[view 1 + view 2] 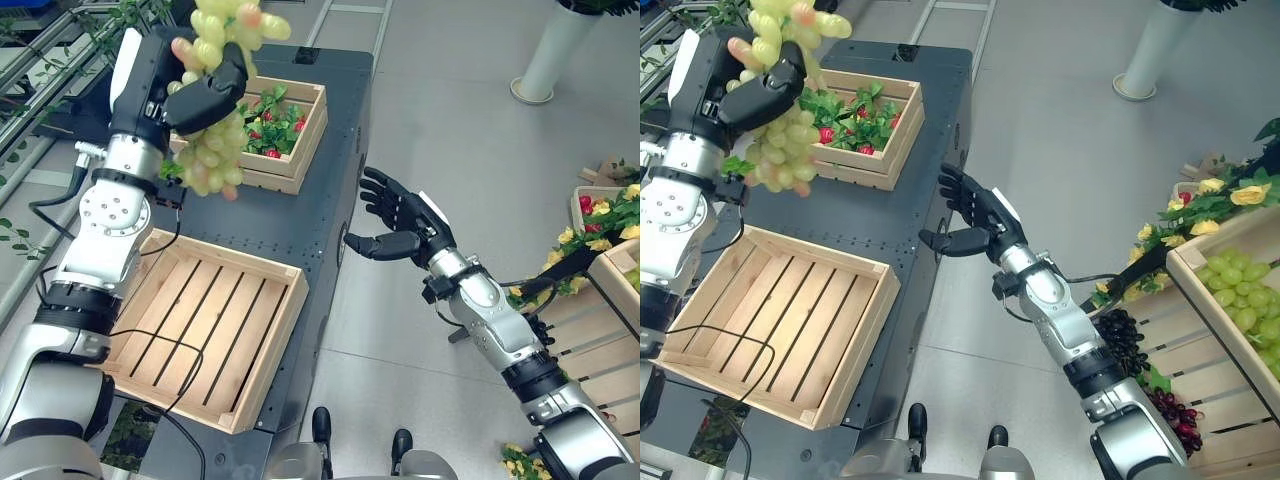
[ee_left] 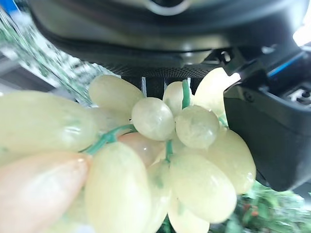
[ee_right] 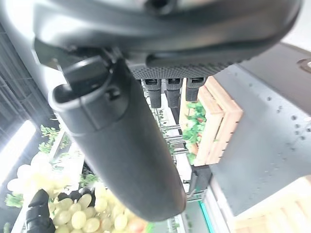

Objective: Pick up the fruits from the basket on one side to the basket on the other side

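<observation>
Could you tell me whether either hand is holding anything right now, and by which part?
The left hand is curled round the middle of a bunch of green grapes, lifted above the table. The right hand is open and holds nothing.

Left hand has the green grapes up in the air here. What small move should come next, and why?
Probably bring the left hand toward the right hand for a handover: it grips the green grapes above the table, between the far crate and the empty one. The right hand hangs open off the table.
</observation>
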Motion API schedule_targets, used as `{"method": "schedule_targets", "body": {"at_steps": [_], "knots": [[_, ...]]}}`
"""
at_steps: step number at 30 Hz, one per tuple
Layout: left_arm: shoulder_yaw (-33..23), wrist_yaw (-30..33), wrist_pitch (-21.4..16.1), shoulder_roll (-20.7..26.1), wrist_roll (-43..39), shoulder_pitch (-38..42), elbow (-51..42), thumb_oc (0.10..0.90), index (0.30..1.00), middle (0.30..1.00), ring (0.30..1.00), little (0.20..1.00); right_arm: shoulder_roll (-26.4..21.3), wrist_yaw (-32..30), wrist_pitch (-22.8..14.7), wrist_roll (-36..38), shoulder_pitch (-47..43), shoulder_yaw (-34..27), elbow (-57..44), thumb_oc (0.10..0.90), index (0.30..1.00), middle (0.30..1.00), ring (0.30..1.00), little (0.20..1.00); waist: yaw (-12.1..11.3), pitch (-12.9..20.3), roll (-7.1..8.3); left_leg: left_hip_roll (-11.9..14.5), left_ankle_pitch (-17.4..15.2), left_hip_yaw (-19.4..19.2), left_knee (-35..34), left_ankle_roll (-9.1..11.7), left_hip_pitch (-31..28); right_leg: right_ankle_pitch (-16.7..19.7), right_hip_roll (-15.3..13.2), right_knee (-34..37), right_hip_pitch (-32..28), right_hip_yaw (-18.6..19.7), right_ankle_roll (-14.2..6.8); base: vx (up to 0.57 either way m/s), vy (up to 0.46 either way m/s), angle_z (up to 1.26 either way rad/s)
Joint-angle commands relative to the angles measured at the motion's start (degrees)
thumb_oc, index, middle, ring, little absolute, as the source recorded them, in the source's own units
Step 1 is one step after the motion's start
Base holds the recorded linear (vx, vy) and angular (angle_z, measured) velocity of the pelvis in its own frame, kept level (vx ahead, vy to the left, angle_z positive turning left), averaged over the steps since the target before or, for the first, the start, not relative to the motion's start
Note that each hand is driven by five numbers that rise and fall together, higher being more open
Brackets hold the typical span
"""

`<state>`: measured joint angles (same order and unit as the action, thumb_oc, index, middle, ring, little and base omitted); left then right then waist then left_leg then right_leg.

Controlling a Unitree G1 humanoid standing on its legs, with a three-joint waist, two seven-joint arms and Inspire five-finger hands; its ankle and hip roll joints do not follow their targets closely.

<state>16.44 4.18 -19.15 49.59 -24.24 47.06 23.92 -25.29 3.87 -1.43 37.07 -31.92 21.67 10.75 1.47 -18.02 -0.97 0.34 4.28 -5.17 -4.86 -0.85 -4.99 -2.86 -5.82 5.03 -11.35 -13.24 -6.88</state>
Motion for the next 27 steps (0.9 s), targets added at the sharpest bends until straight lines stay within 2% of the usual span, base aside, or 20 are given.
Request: {"method": "schedule_targets", "body": {"at_steps": [1, 9, 16, 27], "knots": [[1.51, 0.47, -6.14, -4.10, -5.46, 9.49, 6.48, 0.400, 0.300, 0.300, 0.300, 0.300, 4.59, 0.57, -2.06, 8.23, -4.48, 2.38, -1.80, 0.800, 0.900, 0.900, 0.900, 0.900, 0.15, 14.21, -2.68, -0.76, -6.62, 1.59, -0.14, 2.88, -1.20, -0.48, 2.15, -2.19, 4.07, 0.87, 3.39, 0.01, -0.047, -0.03], [5.72, -1.17, -4.71, -9.14, -7.78, 13.99, 7.20, 0.400, 0.300, 0.300, 0.300, 0.300, 9.10, -0.63, 0.15, 15.30, -8.38, 4.10, -2.74, 0.800, 0.900, 0.900, 0.900, 0.900, 0.59, 14.96, -2.19, -0.38, -6.67, 1.28, -0.14, 2.97, -1.37, -0.22, 2.62, -1.32, 3.70, 1.54, 3.76, 0.00, -0.031, -0.01], [7.91, -2.95, -3.08, -12.08, -8.96, 15.02, 7.49, 0.400, 0.300, 0.300, 0.300, 0.300, 11.08, -4.61, -0.40, 14.28, -12.33, 5.07, -2.90, 0.800, 0.900, 0.900, 0.900, 0.900, 0.84, 15.45, -1.82, -0.17, -6.61, 0.94, -0.14, 3.05, -1.34, 0.21, 2.85, -0.64, 3.67, 2.11, 3.85, 0.00, -0.002, 0.00], [9.16, -7.81, -4.00, -17.17, -13.29, 15.60, 8.46, 0.400, 0.300, 0.300, 0.300, 0.300, 12.79, -7.08, -1.00, 14.88, -17.51, 6.67, -0.14, 0.800, 0.900, 0.900, 0.900, 0.900, 0.69, 16.24, -1.07, 0.05, -6.56, 0.80, -0.14, 2.97, -1.38, 0.59, 2.94, -0.07, 3.57, 2.28, 4.08, -0.01, -0.002, -0.04]]}}
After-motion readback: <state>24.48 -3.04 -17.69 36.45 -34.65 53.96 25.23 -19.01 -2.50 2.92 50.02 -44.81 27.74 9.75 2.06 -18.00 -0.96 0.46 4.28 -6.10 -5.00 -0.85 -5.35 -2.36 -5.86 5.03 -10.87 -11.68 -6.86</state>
